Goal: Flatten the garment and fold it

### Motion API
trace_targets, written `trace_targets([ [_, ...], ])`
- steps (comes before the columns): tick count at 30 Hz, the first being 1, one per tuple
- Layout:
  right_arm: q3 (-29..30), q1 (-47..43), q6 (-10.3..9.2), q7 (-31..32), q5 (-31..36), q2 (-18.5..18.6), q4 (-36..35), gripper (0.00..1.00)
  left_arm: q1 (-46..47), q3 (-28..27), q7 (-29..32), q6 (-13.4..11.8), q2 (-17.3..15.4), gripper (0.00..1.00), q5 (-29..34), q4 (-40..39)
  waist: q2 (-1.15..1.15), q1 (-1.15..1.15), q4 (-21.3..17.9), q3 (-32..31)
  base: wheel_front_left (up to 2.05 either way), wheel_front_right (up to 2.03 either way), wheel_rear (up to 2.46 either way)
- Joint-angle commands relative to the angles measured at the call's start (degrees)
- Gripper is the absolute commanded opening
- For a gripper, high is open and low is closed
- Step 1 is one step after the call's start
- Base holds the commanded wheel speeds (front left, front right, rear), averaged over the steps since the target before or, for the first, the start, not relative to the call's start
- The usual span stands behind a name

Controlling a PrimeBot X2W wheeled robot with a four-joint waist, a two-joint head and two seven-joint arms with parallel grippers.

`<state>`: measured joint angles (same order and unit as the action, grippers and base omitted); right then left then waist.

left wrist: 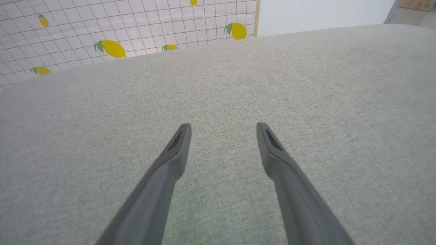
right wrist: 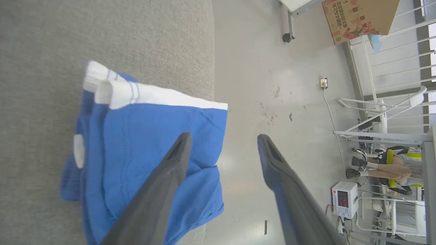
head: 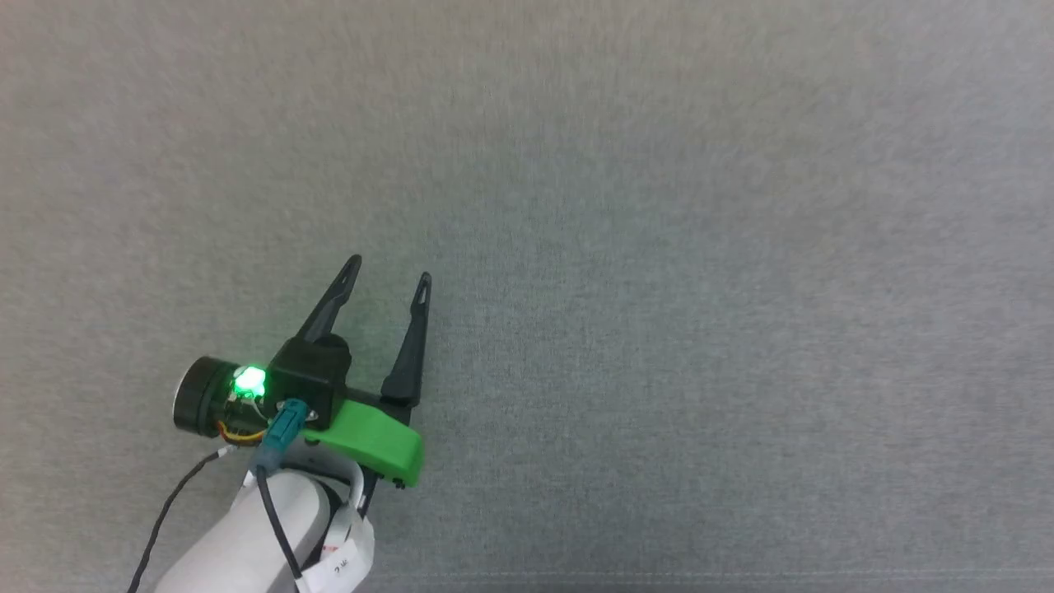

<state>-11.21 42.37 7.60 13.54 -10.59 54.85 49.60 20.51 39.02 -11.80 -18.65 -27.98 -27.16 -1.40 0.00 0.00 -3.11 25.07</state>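
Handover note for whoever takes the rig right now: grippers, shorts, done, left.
Left gripper: open, empty, over bare grey surface.
Right gripper: open, empty, pointed at the shorts, not gripping them.
Shorts: in the right wrist view, at the surface's edge, doubled over in layers and rumpled; one side seems to jut past the edge over the floor.
Done: some folding appears made.
Left: likely pull them in from the edge, smooth them, check or finish the fold.
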Motion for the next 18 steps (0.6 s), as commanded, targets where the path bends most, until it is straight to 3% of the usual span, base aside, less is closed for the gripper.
trace_targets([
  [1,-0.87,1.4,-0.11,-0.56,-0.81,-1.3,-1.09,1.0,-0.6,-0.25,-0.56,0.36,0.18,1.0,-0.43,0.7,0.0,0.0,-0.12,-8.36,0.0,0.0,0.0],
  [10,-2.42,2.73,-0.11,-8.05,-8.28,-10.15,-8.34,1.0,-3.33,-3.17,-0.76,-0.09,-0.72,1.0,-4.32,3.53,0.0,0.0,0.86,-18.05,0.0,0.0,0.0],
  [18,-0.89,-3.26,-0.11,-14.71,-11.38,-17.76,-16.46,1.0,-5.25,-4.28,0.8,-1.42,-1.9,1.0,-6.05,4.16,0.0,0.0,2.45,-23.47,0.0,0.0,0.0],
])
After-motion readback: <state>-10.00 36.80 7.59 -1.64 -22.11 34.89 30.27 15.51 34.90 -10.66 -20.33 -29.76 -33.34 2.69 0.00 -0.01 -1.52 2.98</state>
